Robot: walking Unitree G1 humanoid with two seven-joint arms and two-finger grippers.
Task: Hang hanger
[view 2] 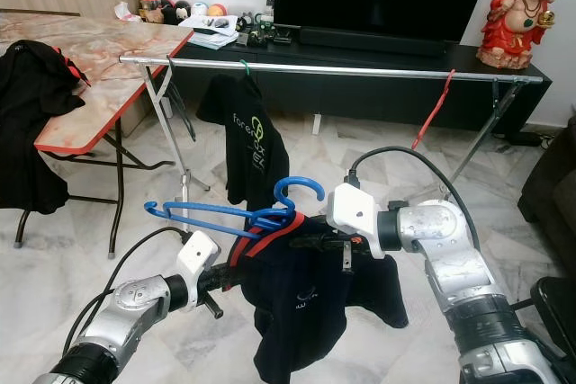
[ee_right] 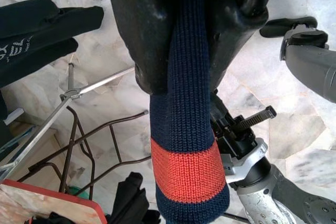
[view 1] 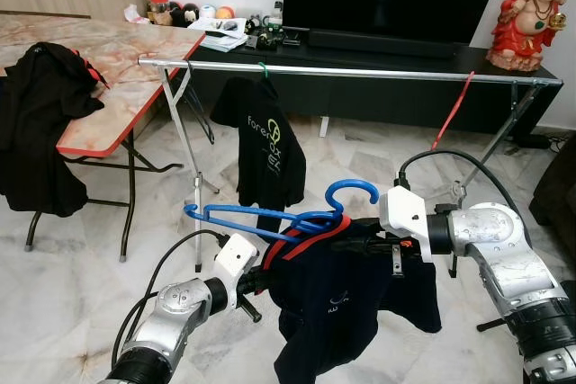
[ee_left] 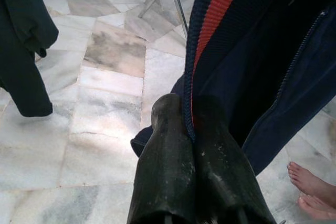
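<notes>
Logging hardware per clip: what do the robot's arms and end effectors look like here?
Both arms are silver metal with ribbed black joint sections and a white block at each wrist. A black cable loops into each. The left end effector and right end effector each have two long, matte black, scuffed fingers.

Two silver metal arms, rounded joints, black collars. White blocky wrist housings. Black cables looping from each wrist. Left tool (ee_left: 191, 145): two long black fingers, scuffed. Right tool (ee_right: 189, 40): glossy black fingers, bolt beside.
</notes>
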